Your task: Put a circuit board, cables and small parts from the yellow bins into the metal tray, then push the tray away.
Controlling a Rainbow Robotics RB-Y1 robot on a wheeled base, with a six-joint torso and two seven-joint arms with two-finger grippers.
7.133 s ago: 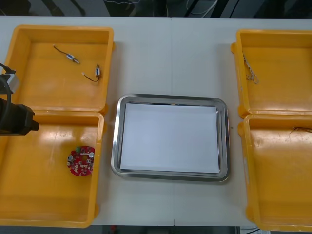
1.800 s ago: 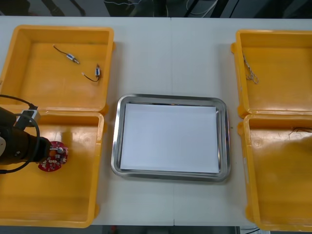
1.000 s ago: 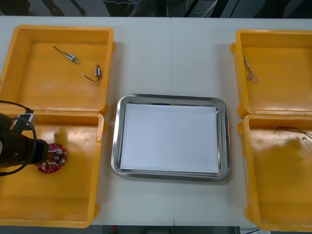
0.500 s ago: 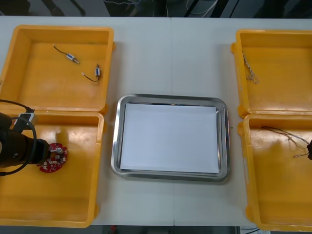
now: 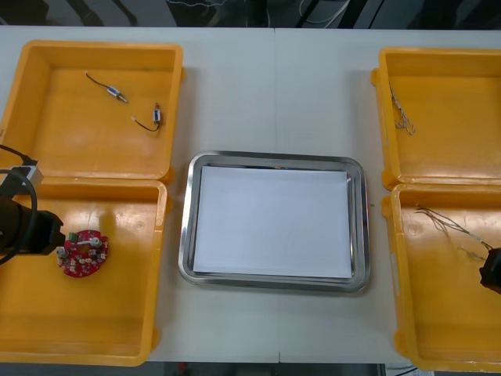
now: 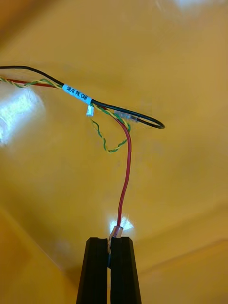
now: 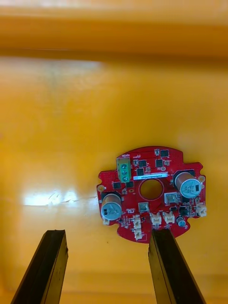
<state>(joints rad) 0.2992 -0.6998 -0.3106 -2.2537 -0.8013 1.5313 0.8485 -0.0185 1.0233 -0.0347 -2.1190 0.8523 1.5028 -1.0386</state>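
A round red circuit board [image 5: 84,253] lies flat on the floor of the near left yellow bin [image 5: 117,345]. My left gripper [image 5: 43,233] stands open just left of it. In the left wrist view the board [image 7: 152,192] lies beyond the left gripper [image 7: 109,266], just past one fingertip, with nothing between the fingers. My right gripper [image 6: 110,249] is shut on the end of a red and yellow cable [image 6: 124,166] that also carries a black strand. In the front view the right gripper [image 5: 491,270] sits at the table's right edge in the near right bin [image 5: 438,329], the cable [image 5: 446,223] trailing from it.
The metal tray [image 5: 186,227], white inside, lies between the bins. The far left bin [image 5: 47,141] holds two small metal parts [image 5: 117,92] with short wires. The far right bin [image 5: 462,157] holds a thin cable [image 5: 403,117].
My left gripper moved the circuit board left and drew back to the left. My right gripper came into the front view, dragging the cable across the near right bin.
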